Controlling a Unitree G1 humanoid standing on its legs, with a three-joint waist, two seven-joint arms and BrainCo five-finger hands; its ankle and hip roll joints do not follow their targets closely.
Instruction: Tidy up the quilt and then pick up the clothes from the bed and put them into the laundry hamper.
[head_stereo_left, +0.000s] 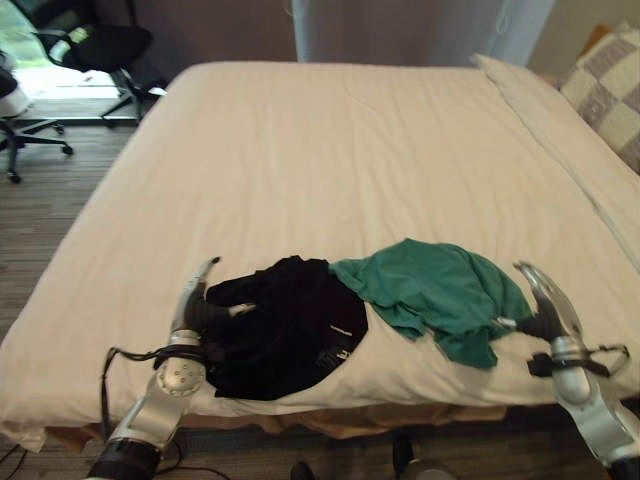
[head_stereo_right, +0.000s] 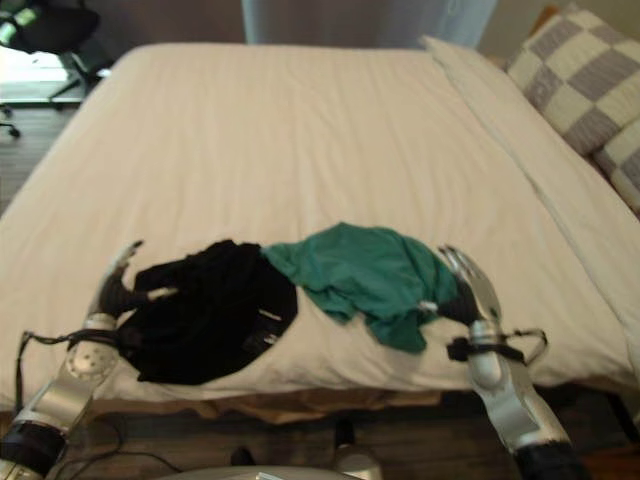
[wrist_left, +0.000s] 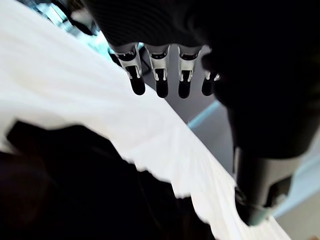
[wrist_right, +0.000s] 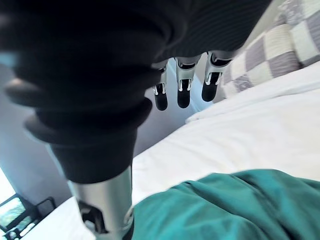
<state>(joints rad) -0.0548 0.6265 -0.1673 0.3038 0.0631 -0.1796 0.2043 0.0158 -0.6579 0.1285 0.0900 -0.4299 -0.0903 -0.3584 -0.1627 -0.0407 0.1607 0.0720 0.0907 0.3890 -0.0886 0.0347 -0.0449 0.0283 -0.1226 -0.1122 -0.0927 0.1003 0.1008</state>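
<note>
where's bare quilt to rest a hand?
Free: the whole quilt from the clothes up to the pillows. Crowded: the near edge, where the black garment and green shirt lie touching, left hand and right hand flanking them.

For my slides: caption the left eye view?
Open hands flank black and green clothes on the bed.
</note>
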